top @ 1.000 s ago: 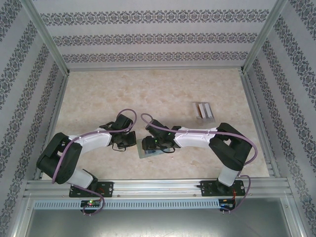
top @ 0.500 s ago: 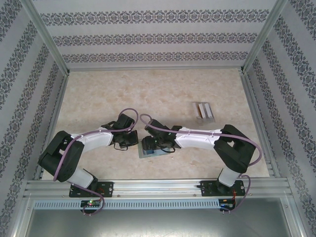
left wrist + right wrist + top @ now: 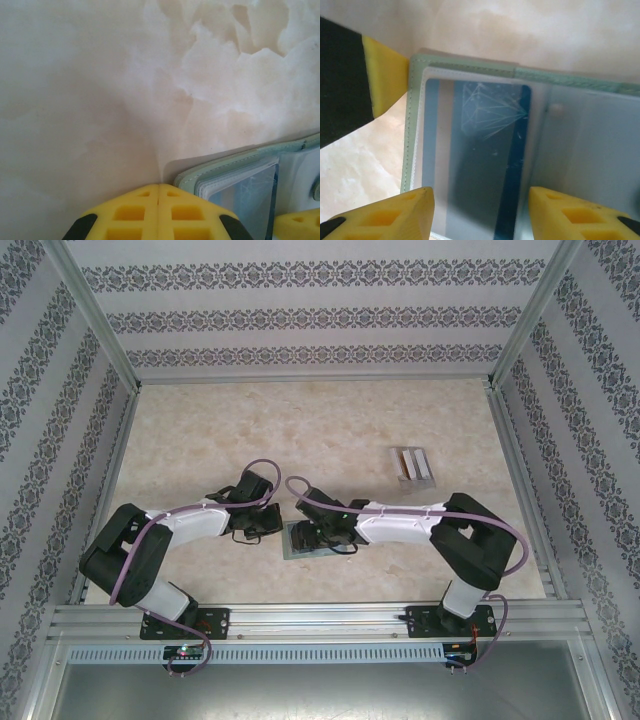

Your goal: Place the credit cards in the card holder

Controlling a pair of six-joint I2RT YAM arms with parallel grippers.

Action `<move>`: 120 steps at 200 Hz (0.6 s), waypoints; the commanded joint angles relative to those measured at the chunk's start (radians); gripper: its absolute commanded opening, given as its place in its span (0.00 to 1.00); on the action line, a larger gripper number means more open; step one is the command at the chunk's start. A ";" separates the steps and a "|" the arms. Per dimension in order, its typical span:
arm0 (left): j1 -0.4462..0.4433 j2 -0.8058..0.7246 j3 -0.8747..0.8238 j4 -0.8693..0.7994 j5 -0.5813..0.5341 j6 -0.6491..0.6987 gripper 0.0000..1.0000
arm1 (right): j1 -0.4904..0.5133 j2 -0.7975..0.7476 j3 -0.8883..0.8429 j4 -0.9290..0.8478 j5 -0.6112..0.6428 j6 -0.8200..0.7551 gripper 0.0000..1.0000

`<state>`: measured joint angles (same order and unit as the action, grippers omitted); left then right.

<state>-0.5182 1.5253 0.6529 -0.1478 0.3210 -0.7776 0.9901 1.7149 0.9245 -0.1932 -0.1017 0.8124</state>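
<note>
we're inside a box of striped, floral-patterned walls [image 3: 320,315] with metal frame posts [image 3: 92,315] at the corners. below them is a marbled table [image 3: 200,430], cream with tan veining. a clear rack [image 3: 411,464] sits off to the right, well apart from the action. both arms fold in toward the middle of the near side, just ahead of the metal rail [image 3: 320,618]. there's the wallet [image 3: 300,552], lying open and flat on the marble between the two wrists. left gripper [image 3: 158,200] has its yellow fingers pinched tight together with nothing between them. its tips are down at the wallet's corner, touching or just beside it, hard to call. right gripper [image 3: 480,215] hangs over the wallet with its jaws apart at a middling width. one finger is to each side of the clear sleeve, and it's gripping nothing that i can see. inside that sleeve is a blue card [image 3: 485,150] with a pale line drawing, sitting in one half of the open wallet, the half nearer the left gripper.
</note>
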 commanded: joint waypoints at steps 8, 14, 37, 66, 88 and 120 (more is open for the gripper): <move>-0.049 0.075 -0.043 0.055 0.057 -0.022 0.02 | 0.030 0.036 0.024 0.071 -0.055 0.034 0.51; -0.048 0.072 -0.047 0.061 0.058 -0.026 0.02 | 0.041 0.024 0.024 0.078 -0.040 0.032 0.51; -0.051 0.060 -0.049 0.059 0.054 -0.023 0.01 | 0.077 -0.005 0.050 0.043 0.023 -0.003 0.52; -0.051 0.057 -0.059 0.071 0.051 -0.034 0.02 | 0.078 -0.017 0.060 -0.005 0.040 -0.014 0.53; -0.051 0.059 -0.044 0.046 0.045 -0.019 0.02 | 0.076 -0.045 0.019 -0.018 0.051 -0.007 0.53; -0.051 0.023 -0.021 -0.015 0.015 0.008 0.09 | 0.078 -0.147 -0.063 -0.054 0.051 -0.013 0.53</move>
<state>-0.5243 1.5215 0.6395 -0.1108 0.3225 -0.7937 1.0691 1.6665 0.9234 -0.2195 -0.0830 0.8120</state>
